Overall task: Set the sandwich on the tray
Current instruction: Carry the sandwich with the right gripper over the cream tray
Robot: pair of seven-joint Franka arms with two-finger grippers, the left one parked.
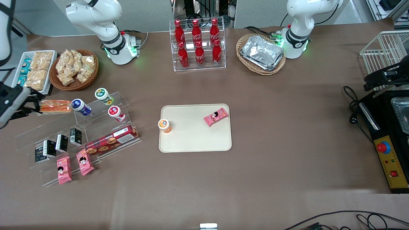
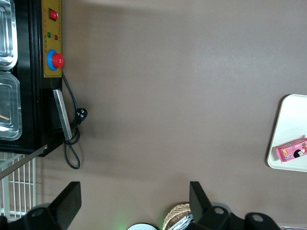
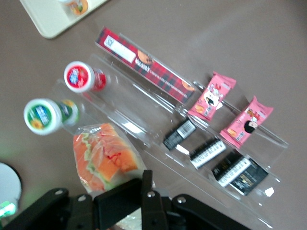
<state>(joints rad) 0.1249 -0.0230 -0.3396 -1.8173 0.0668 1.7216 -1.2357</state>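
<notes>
risk: snack packets (image 1: 74,166) low left of front frame, in the clear | biscuit box (image 1: 111,139) and cup (image 1: 165,125) sit on the carry path | tray (image 1: 195,140) mid-frame | gripper (image 1: 33,103) far left clamps sandwich (image 1: 55,106) by one end; slick wrap may slip, bottle (image 1: 81,107) touching could topple

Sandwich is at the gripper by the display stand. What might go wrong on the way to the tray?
The sandwich in the gripper sits beside the blue-capped bottle; swinging across could knock it over. On the tray, the orange cup and pink packet narrow the landing space.
</notes>
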